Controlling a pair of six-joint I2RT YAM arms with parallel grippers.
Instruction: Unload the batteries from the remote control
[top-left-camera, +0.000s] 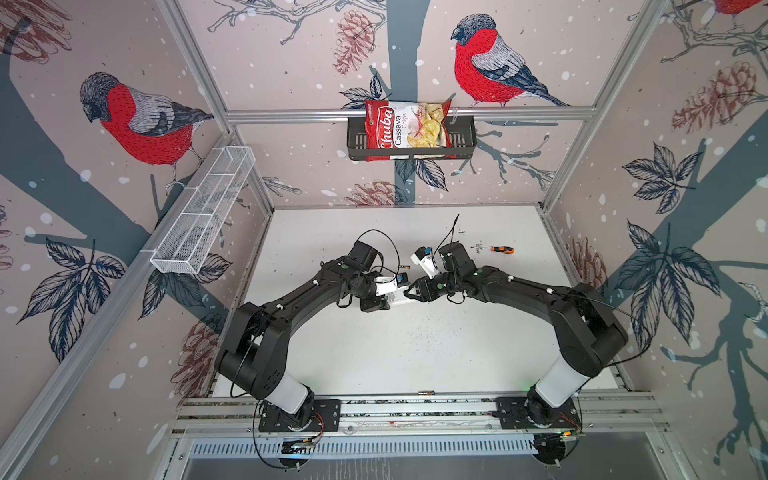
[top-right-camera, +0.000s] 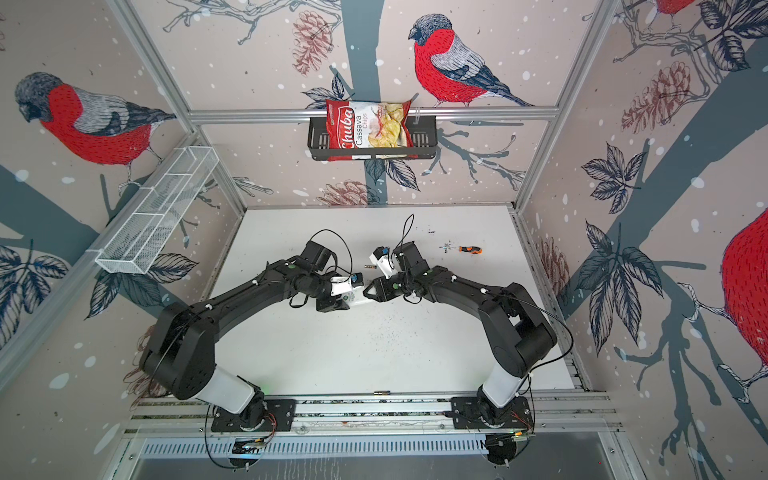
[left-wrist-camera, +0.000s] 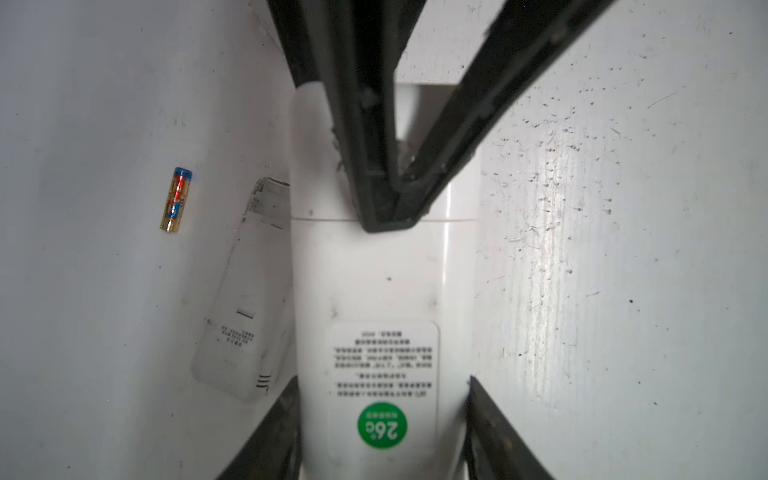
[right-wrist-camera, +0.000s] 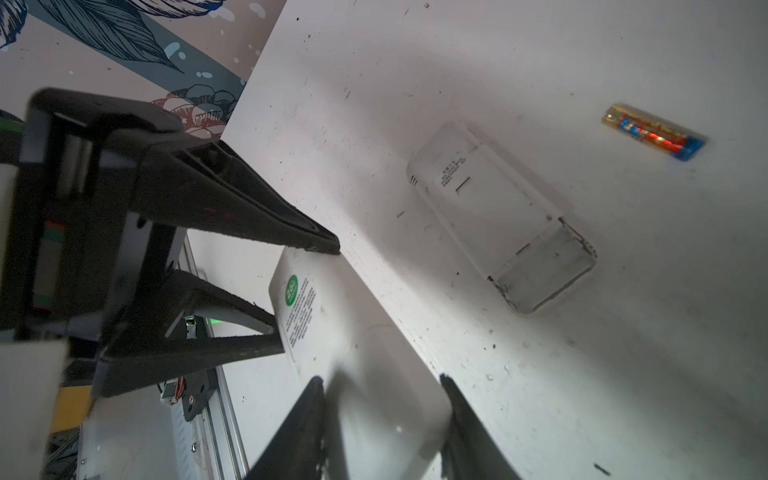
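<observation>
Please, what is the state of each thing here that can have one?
remote control: cover off, held by left end effector
battery cover: detached, lying on table
battery: out, lying on table
second battery: out, at table's front edge
right end effector: astride remote control, grip unclear
screwdriver: lying on table, untouched

Robotics lab booth: aluminium frame (top-left-camera: 291, 113), bird-print walls (top-left-camera: 291, 166), twin arms (top-left-camera: 291, 297) on mounting rail (top-left-camera: 415, 409)
</observation>
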